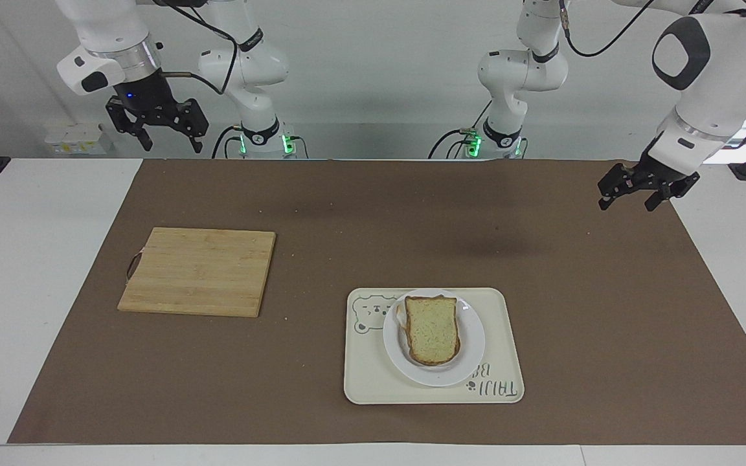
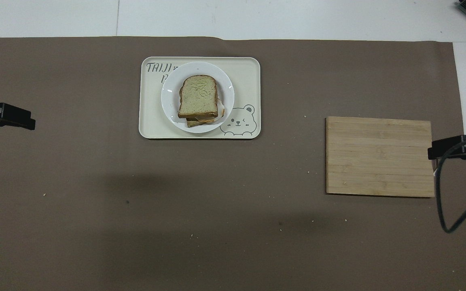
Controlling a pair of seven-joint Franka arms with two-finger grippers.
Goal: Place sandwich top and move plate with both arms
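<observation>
Fillings under sandwich top (image 2: pixel 198 97) mostly hidden; left hand (image 2: pixel 10 118) partly cropped overhead

I see bright, even light from above. The brown mat (image 1: pixel 541 310) has soft grey shadows of the arms on it, with no hard edges. The plate (image 2: pixel 227 91) has small shiny spots on its rim. Both pictures look sharp, and the edges look straight.

Sandwich top (image 1: pixel 433 329) on plate (image 1: pixel 470 362).
</observation>
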